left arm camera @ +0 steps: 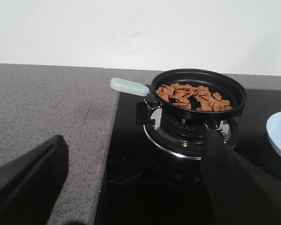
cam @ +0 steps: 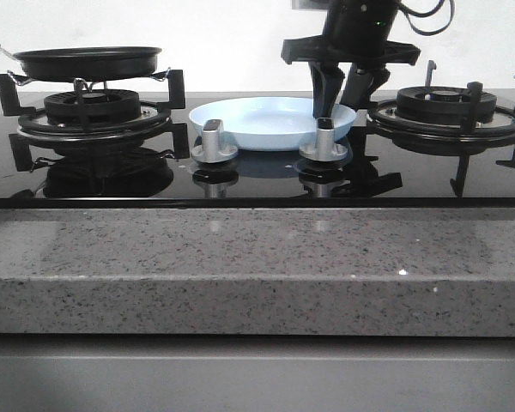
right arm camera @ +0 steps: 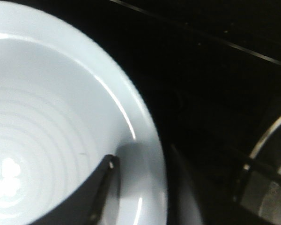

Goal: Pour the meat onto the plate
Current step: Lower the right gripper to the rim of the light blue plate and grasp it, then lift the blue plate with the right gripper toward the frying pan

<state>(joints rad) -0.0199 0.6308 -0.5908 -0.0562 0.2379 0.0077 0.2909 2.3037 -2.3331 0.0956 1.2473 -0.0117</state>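
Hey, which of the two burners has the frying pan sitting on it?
The left burner: the black frying pan holding the meat sits there; the right burner is bare.

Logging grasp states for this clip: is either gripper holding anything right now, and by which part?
Right gripper straddles the plate rim; it is still closing, not yet holding it. Left gripper is open, holding nothing.

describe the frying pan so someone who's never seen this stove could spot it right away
Start at the black glass stove and go to its left burner. The frying pan sits there: black, round, holding the meat, with a pale green handle, unlike the empty blue plate.
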